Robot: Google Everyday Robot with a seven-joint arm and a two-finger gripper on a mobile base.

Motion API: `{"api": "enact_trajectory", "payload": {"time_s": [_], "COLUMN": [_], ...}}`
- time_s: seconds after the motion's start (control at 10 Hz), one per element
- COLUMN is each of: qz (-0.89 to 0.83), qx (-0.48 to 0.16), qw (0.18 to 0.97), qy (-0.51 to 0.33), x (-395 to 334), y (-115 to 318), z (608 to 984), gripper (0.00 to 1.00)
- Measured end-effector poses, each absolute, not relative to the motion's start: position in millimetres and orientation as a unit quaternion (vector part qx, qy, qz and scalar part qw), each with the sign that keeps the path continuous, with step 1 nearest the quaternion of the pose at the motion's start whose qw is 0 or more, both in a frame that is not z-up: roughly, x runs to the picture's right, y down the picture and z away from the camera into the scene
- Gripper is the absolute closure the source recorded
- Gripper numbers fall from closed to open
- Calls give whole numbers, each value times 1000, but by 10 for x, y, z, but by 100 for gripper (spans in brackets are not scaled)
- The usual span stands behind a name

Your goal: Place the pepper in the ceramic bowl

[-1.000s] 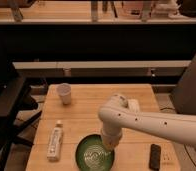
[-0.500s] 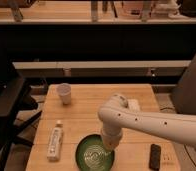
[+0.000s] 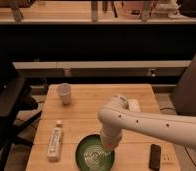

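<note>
The dark-green ceramic bowl [image 3: 87,153] with pale rings inside sits at the table's front edge, near the middle. My white arm reaches in from the right, bends above the table and points down. My gripper [image 3: 109,145] hangs over the bowl's right rim. The pepper does not show; it may be hidden by the gripper.
A small white cup [image 3: 64,93] stands at the back left of the wooden table [image 3: 86,117]. A white tube with dark print [image 3: 55,142] lies left of the bowl. A dark flat object [image 3: 154,156] lies front right. A black chair [image 3: 6,115] stands left, a grey chair [image 3: 190,92] right.
</note>
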State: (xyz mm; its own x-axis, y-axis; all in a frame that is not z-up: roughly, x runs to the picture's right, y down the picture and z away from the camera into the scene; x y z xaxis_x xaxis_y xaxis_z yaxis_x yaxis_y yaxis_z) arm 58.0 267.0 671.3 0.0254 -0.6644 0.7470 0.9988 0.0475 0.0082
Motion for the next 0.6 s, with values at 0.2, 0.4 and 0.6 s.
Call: {"api": "enact_trajectory", "payload": {"time_s": [0.2,0.4,0.6], "qz": [-638,-652,-664], "qx": [-262,-239,-225], "qw": [652,635,620], "qy": [-314,-337,-351], "x": [509,356,244], "y": [2696,2751,2826], "z": [6669,6599,6521], "gripper": [100,100,91]}}
